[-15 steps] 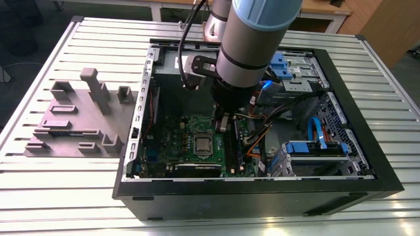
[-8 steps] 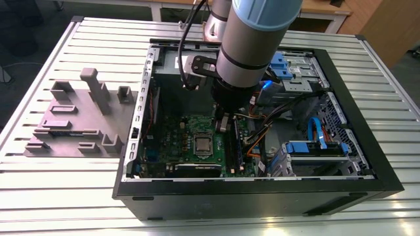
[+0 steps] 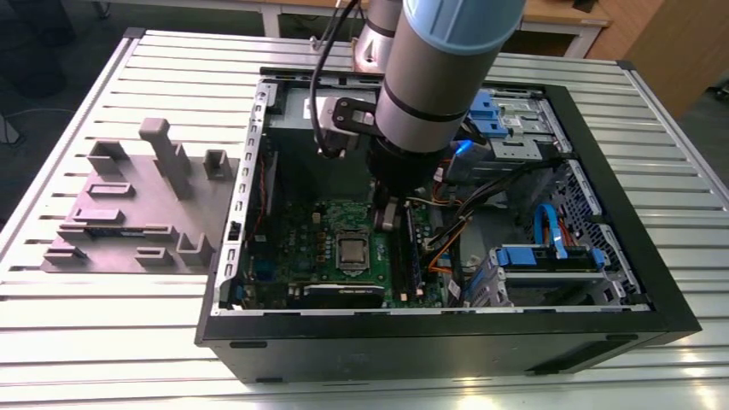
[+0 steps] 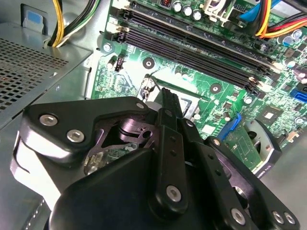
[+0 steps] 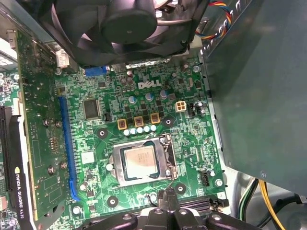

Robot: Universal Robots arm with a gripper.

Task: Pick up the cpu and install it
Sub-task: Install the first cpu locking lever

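The black metal gripper [image 5: 167,201], its fingers pressed together and empty, hangs just beside the socket on the green motherboard [image 5: 144,100]. The cpu [image 5: 139,161], a flat silver-grey square, lies seated in its metal socket frame, at about 11 o'clock from the fingertips in the first wrist view. Gripper linkage hides the socket in the second wrist view, and a black fan [image 5: 122,26] is cut off.

Pincer [image 4: 165,98] body hides socket in second wrist view; tips perhaps closed, unclear.

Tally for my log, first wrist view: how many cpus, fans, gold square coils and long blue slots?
cpu: 1
fan: 1
gold square coils: 3
long blue slot: 1
Total: 6
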